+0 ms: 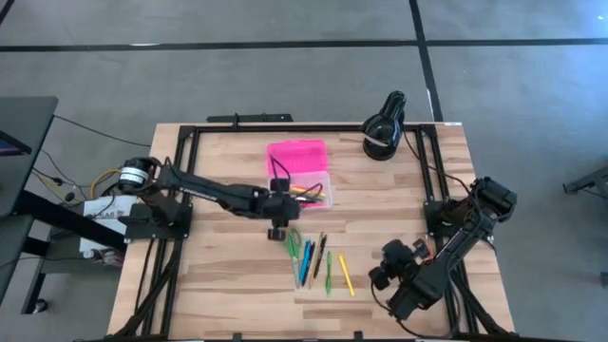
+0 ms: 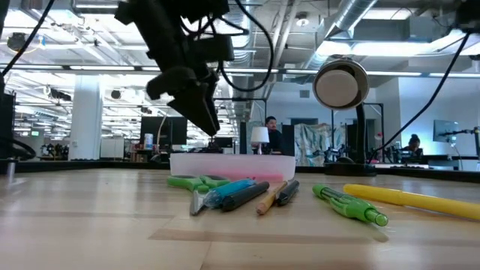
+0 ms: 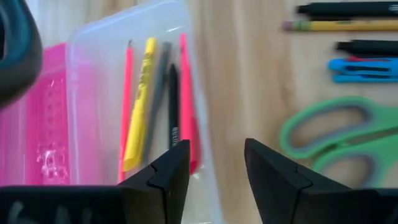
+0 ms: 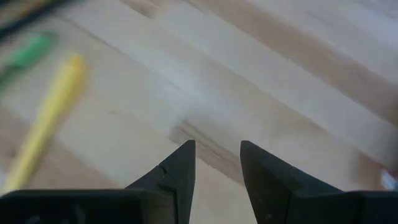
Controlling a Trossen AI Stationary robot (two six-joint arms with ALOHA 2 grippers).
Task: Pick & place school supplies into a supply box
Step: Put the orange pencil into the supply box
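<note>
The supply box has a pink lid (image 1: 296, 155) lying open beside its clear base (image 1: 313, 190), which stands on the table. Inside the base (image 3: 93, 74) lie several pens: pink, yellow, grey, black and red. More pens (image 1: 315, 261) and green-handled scissors (image 3: 336, 140) lie loose on the table near the box. My left gripper (image 3: 216, 146) is open and empty. It hovers over the near edge of the base, above the table (image 2: 199, 105). My right gripper (image 4: 217, 144) is open and empty, low over bare wood at the table's right near part (image 1: 380, 275), close to a yellow pen (image 4: 43, 124).
A black round lamp (image 1: 384, 128) stands at the far right corner and shows behind the pens in the low view (image 2: 341, 84). Black frame rails (image 1: 180, 180) run along the table's sides. Bare wood (image 1: 218, 275) lies left of the loose pens. People sit in the room behind.
</note>
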